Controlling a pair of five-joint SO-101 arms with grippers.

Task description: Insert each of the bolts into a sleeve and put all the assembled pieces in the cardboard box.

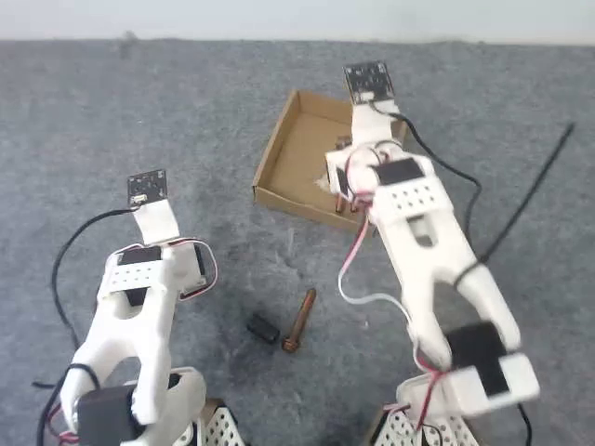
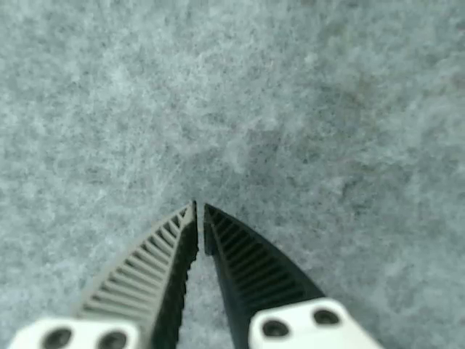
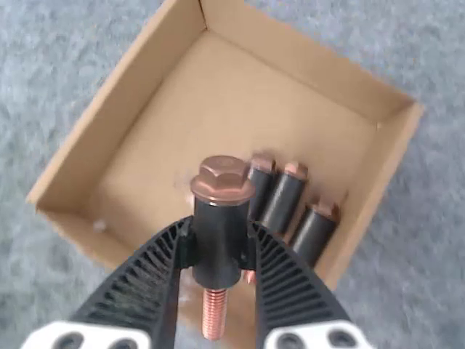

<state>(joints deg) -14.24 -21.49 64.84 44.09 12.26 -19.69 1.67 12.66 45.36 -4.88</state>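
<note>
Right gripper (image 3: 216, 231) is clamped on a sleeved bolt (image 3: 220, 187) over the cardboard box (image 3: 109, 138), three finished pieces (image 3: 285, 198) inside. Left gripper (image 2: 200, 212) is pinched closed above the carpet (image 2: 290, 109). Loose bolt (image 1: 300, 319) and sleeve (image 1: 262, 327) lie just beside each other.

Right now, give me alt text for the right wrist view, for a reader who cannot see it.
The right pincer grips a black sleeve with a copper bolt through it, above an open cardboard box. Three more sleeved bolts lie side by side inside it, near one wall.
</note>
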